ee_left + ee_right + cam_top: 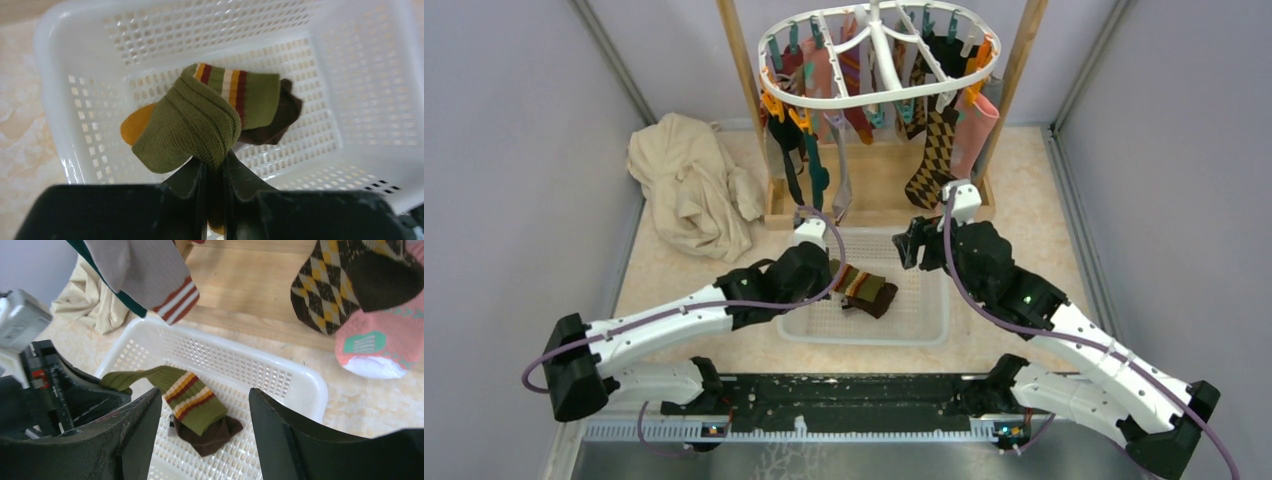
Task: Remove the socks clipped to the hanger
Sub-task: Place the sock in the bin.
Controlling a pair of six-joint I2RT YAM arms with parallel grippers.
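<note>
The white oval hanger (876, 99) hangs at the back with several socks clipped to it, among them a brown argyle sock (936, 150) and a pink sock (976, 128). My left gripper (832, 272) is over the white mesh basket (924, 322) and shut on an olive-green striped sock (200, 120), whose fabric is pinched between its fingers (192, 180). The sock's striped end rests on a brown sock (282, 122) on the basket floor. My right gripper (205, 391) is open with nothing between its fingers, above the basket's far right side and below the argyle sock (325, 295).
A crumpled beige cloth (689, 185) lies at the back left. The wooden frame (874, 205) carrying the hanger stands just behind the basket, with upright posts on either side. Grey walls close in the left and right sides.
</note>
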